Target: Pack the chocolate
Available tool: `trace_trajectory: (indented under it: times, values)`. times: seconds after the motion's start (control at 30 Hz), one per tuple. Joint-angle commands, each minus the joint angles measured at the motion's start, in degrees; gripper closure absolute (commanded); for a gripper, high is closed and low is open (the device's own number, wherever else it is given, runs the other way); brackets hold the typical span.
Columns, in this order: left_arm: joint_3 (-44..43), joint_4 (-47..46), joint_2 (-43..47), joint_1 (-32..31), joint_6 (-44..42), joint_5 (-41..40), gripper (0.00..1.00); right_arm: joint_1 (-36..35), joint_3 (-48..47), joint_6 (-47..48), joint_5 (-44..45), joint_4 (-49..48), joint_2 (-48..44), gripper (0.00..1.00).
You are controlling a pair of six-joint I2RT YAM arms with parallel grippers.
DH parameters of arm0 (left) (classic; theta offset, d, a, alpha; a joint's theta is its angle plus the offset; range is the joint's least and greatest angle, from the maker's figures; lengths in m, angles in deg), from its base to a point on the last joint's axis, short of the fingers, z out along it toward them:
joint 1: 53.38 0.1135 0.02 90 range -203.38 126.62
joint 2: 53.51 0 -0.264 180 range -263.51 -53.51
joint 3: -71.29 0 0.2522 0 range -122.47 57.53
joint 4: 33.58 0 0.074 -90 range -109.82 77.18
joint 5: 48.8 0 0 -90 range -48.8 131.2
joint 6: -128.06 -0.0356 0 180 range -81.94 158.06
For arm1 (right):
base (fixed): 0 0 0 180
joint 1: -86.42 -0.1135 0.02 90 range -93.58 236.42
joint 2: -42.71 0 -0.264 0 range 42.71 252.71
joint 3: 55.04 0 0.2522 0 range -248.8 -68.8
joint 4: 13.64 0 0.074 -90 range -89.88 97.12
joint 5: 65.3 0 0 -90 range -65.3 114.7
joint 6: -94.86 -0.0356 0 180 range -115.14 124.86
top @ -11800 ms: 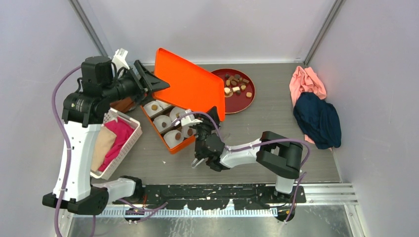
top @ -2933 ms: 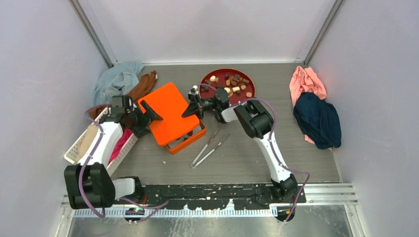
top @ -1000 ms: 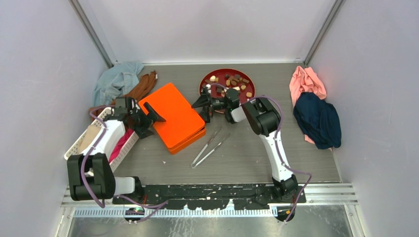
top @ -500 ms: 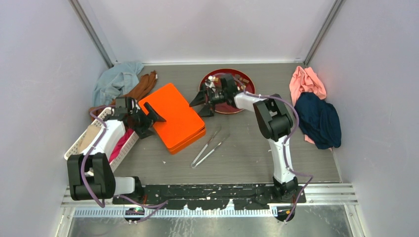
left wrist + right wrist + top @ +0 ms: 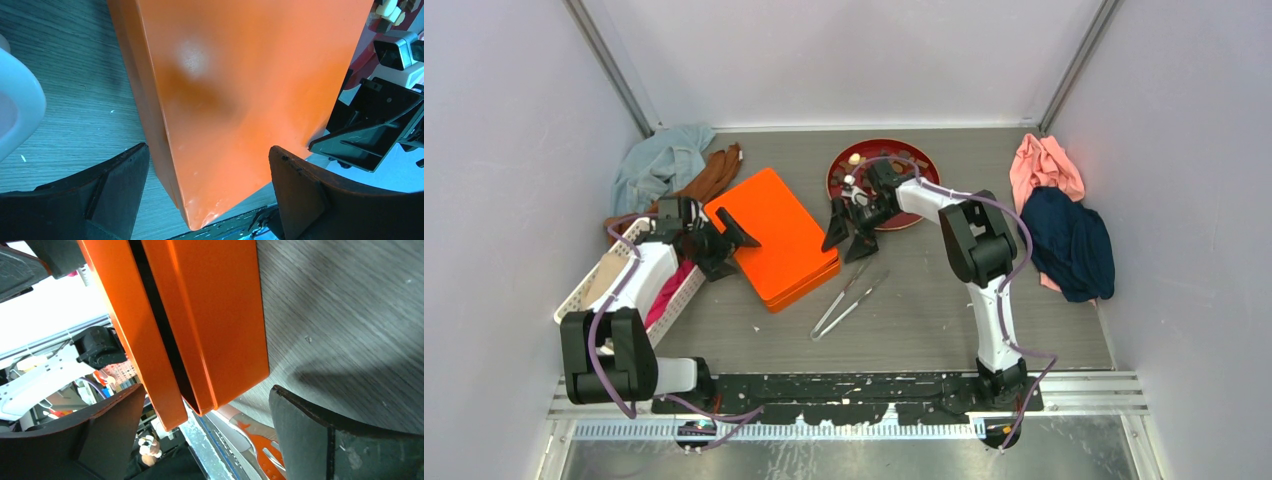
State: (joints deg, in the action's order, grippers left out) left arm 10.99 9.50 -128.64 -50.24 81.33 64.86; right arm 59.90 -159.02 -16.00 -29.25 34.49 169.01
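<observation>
1. Now the right end effector (image 5: 848,240) hangs with its jaws spread wide and nothing between them, just off the 3 o'clock edge of the orange box (image 5: 779,240). A second ago it faced that edge from the plate side, and it has since swung to aim toward 6 o'clock.
2. The left end effector (image 5: 727,252) is likewise wide open. Its fingers (image 5: 115,185) straddle the box's 9 o'clock corner without clamping it (it has not shifted over the last second).
3. The real change is the box. Some seconds back its lid stood raised and paper cups with pieces in them showed. The lid now rests on the base but is not fully seated, with a wide dark gap visible in the right wrist view.
4. The loose chocolate (image 5: 855,158) sits on the red plate (image 5: 914,150) at 1 o'clock of the box, mostly hidden under the right arm. Whatever was packed is shut out of sight.
5. The tongs (image 5: 849,300) lie on the table (image 5: 924,320) at 5 o'clock of the box, with neither arm touching them.
6. My reading is that the closing is not quite done and both arms are letting go, so the packing looks near its end (pieces remain on the plate, so I cannot say whether more was meant to go in).
</observation>
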Motion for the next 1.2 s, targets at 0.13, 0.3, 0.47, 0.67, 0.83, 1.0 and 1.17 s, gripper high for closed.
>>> trace_trajectory:
  times: [0.13, 0.3, 0.47, 0.67, 0.83, 1.0, 1.17]
  values:
    - [-0.13, -1.83, 0.50, 0.50, -0.79, 1.65, 0.11, -0.32, 0.09, 1.77, 5.72, 6.28, -4.39, 0.00]
    - [-0.30, -1.66, 0.55, 0.47, -0.97, 1.78, 0.11, -0.32, -1.41, 2.08, 9.02, 8.33, -6.55, 0.00]
    - [-0.48, -1.14, 0.89, 0.47, -1.25, 1.81, 0.11, -0.32, -2.91, 2.18, 11.70, 9.84, -8.07, 0.00]
    - [-1.11, -0.45, 1.55, 0.47, -1.49, 1.83, 0.11, -0.33, -3.35, 2.67, 14.13, 10.83, -9.02, 0.00]
    - [-1.71, 0.39, 1.94, 0.48, -1.69, 1.72, 0.11, -0.31, -4.21, 2.76, 15.41, 11.46, -9.63, 0.00]
    - [-1.54, 0.81, 2.73, 0.47, -1.60, 1.68, 0.11, -0.46, -4.36, 2.35, 15.63, 11.13, -10.85, 0.00]
    - [-1.68, 1.89, 3.97, 0.47, -1.68, 1.66, 0.11, -1.43, -4.98, -0.12, 16.30, 8.18, -12.29, 0.00]
